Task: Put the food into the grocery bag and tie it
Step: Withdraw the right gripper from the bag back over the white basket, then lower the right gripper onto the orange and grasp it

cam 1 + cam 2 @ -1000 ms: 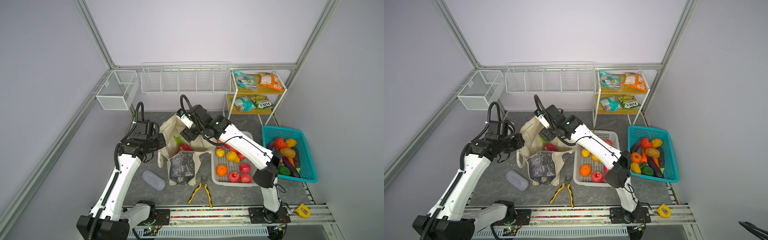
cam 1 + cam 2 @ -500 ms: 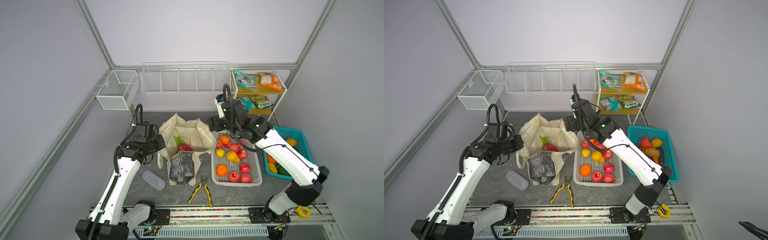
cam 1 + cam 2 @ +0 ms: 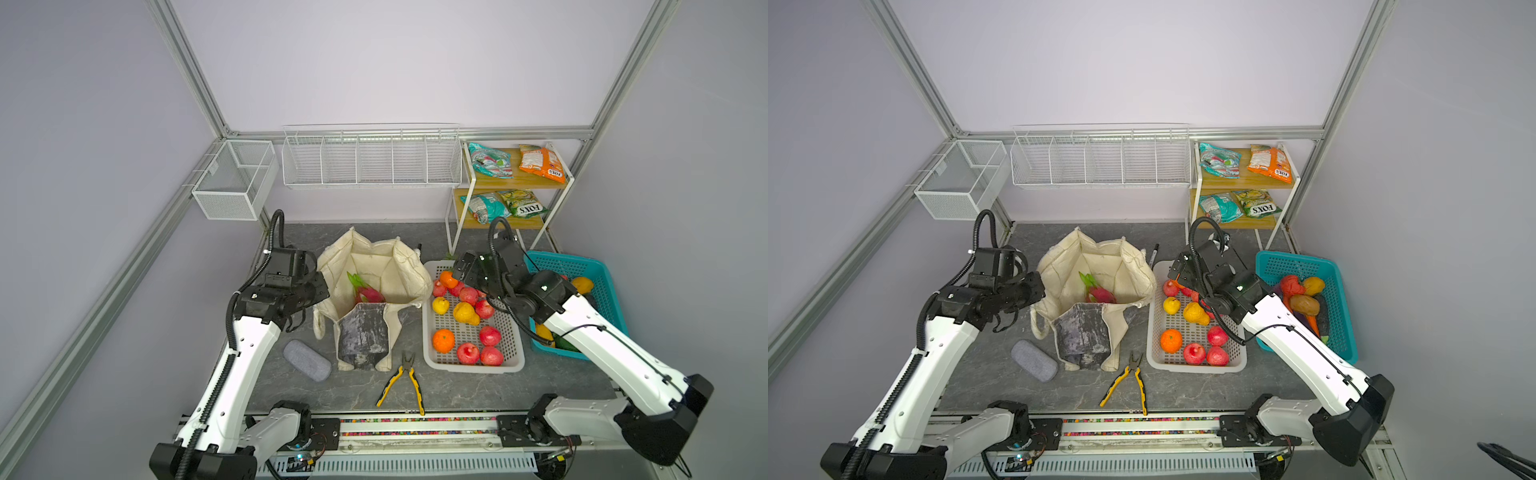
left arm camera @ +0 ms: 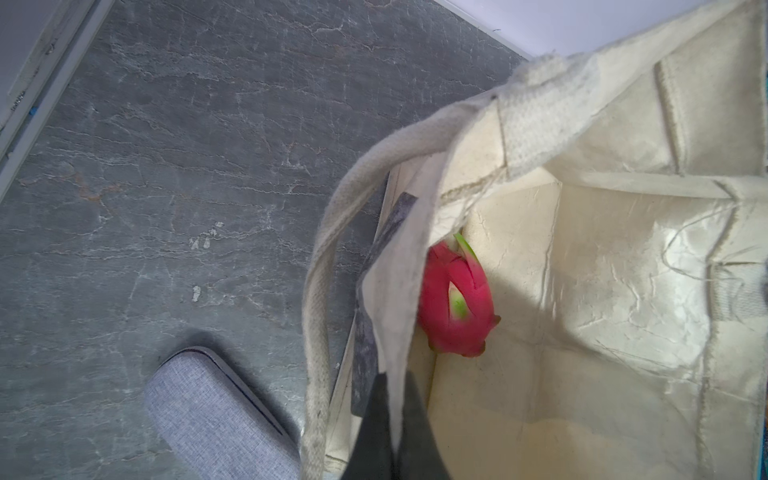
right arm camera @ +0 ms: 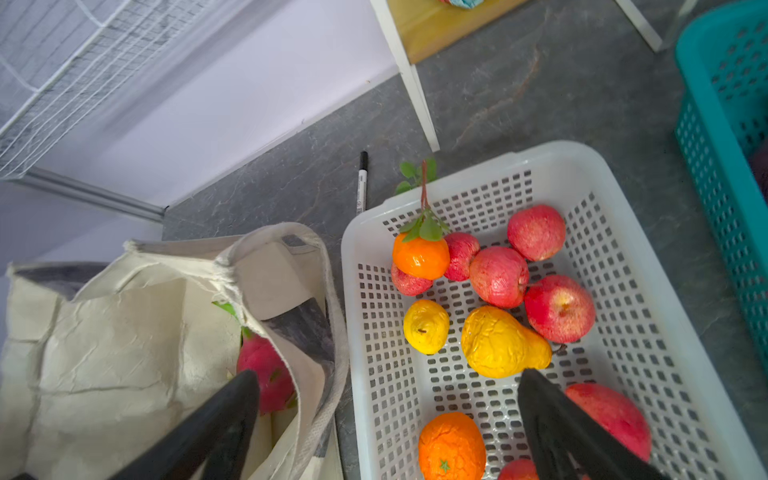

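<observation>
Beside the grocery bag (image 3: 374, 266), pliers (image 3: 408, 362), grey case (image 3: 306, 360), black pen (image 5: 362, 183)

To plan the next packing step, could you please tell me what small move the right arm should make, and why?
Probably lower the right gripper onto the yellow pear and close. Its jaws stand open over the white basket, the pear lies beside one finger, only the dragon fruit shows in the grocery bag, and the left gripper pinches the bag's rim.

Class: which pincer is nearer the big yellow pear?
Right. The right pincer hovers open over the basket beside the pear; the left pincer clamps the rim of the bag.
</observation>
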You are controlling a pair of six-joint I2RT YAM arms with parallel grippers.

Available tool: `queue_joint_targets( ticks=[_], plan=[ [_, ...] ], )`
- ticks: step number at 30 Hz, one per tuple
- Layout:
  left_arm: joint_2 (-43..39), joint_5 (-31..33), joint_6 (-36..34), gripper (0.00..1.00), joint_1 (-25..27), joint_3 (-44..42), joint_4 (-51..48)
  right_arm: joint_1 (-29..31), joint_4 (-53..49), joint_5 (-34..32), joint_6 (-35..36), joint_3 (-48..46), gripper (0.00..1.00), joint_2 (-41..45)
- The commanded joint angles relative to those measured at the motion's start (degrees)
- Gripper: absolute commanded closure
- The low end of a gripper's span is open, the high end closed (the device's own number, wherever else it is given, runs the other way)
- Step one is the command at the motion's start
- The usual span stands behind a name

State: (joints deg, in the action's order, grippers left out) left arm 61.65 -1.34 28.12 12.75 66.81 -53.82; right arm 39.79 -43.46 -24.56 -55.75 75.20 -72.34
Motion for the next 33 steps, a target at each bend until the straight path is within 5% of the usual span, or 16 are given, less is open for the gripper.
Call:
queue_joint_targets(
  ticks=[1, 11, 21, 33],
  plan=[
    [-2.50, 0.33, 0.15, 1.00, -0.19, -2.62, -0.32, 0.02, -2.63, 1.26, -10.10, -2.36, 0.01, -0.99],
    [-3.19, -0.80, -3.57, 1.00, -0.19, -2.52, -0.24, -0.32, -9.29, 14.01, -19.95, -8.02, 0.03, -8.01],
    [-3.04, -1.34, -4.37, 1.00, -0.19, -1.95, -0.16, -1.73, -9.55, 26.71, -16.77, -7.20, 0.08, -17.17],
    [-3.37, 0.11, -5.17, 1.00, -0.19, -0.62, -1.78, -1.64, -7.70, 26.71, -16.99, -6.94, 0.09, -21.68]
  ],
)
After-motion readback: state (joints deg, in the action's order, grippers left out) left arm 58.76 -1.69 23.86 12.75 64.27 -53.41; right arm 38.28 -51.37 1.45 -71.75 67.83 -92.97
